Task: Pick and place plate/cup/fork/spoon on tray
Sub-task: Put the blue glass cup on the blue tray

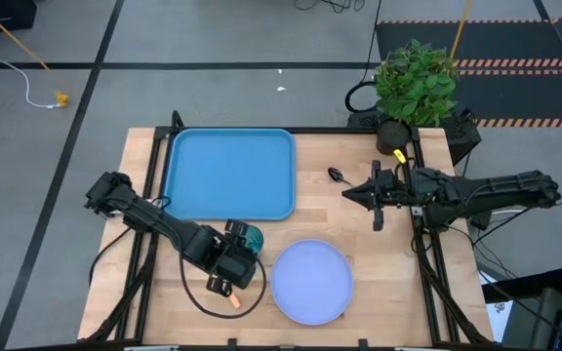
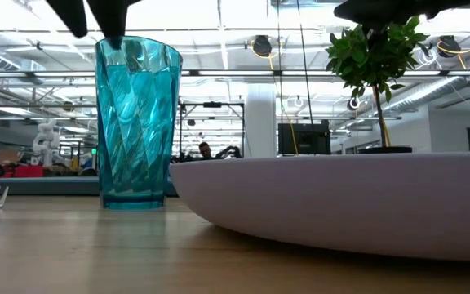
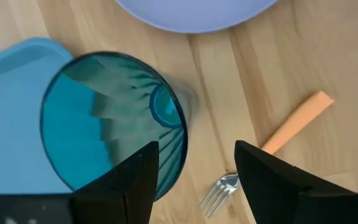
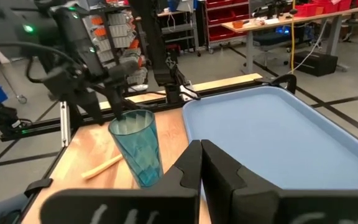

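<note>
The teal cup [image 1: 249, 237] stands upright on its base on the table, just near of the blue tray [image 1: 230, 174]; it also shows in the low view [image 2: 137, 122]. My left gripper [image 3: 194, 174] is open just above the cup's rim, one finger over its mouth and the other outside it. The fork [image 3: 272, 146] lies flat on the table beside the cup, under my left gripper. The lavender plate [image 1: 310, 281] lies flat at the near middle. The spoon [image 1: 338, 175] lies right of the tray. My right gripper [image 1: 347, 193] is shut and empty just near of the spoon.
A potted plant [image 1: 415, 83] stands at the table's far right corner, behind my right arm. Bare wood lies at the near left and between the tray and the plate.
</note>
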{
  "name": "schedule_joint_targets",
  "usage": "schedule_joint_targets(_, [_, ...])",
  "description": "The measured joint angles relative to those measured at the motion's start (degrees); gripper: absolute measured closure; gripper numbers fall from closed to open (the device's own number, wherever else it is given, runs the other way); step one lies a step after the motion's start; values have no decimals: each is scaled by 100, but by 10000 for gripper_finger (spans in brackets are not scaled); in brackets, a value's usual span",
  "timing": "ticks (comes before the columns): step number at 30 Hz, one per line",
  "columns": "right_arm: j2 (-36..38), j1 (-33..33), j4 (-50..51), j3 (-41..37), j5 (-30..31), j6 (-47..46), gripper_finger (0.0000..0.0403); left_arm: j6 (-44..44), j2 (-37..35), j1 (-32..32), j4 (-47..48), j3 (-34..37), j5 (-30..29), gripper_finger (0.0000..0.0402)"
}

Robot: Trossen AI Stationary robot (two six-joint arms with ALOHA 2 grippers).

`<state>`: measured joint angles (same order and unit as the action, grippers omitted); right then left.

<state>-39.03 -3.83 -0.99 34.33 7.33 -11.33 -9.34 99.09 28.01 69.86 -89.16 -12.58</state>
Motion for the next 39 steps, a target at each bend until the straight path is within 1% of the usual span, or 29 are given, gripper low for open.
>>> schedule_joint_targets(5, [0,-40,0,0,4,0,403,-2,-2,-16,-68,270,-21,190])
schedule_joint_targets(9, [0,-43,0,0,4,2,403,-4,-2,-52,-118,474,-175,190])
schedule_joint_targets(12, [0,-42,1,0,7,2,403,12,-2,-59,-173,520,-303,201])
schedule_joint_targets(14, [0,-43,0,0,7,8,403,122,-2,-57,-342,522,-306,221])
schedule_joint_targets(16, [0,-43,0,0,9,22,403,273,-22,-50,-449,522,-304,249])
schedule_joint_targets(23, [0,-43,-2,0,11,96,403,516,-42,-69,-378,522,-284,371])
schedule_joint_targets(24, [0,-43,0,0,11,127,403,547,-42,-78,-362,522,-265,385])
schedule_joint_targets(25, [0,-43,0,0,11,156,403,570,-39,-88,-361,520,-316,390])
schedule_joint_targets(30, [-24,-43,3,0,12,199,403,587,-39,-152,-325,257,-264,379])
schedule_joint_targets(34, [-37,-43,5,0,13,199,403,891,-39,-224,-242,-169,-262,391])
schedule_joint_targets(36, [-37,-43,53,0,13,201,403,1019,-39,-290,11,-438,-277,393])
schedule_joint_targets(39, [-37,-43,233,0,13,295,403,1127,-41,-461,569,-820,-373,384])
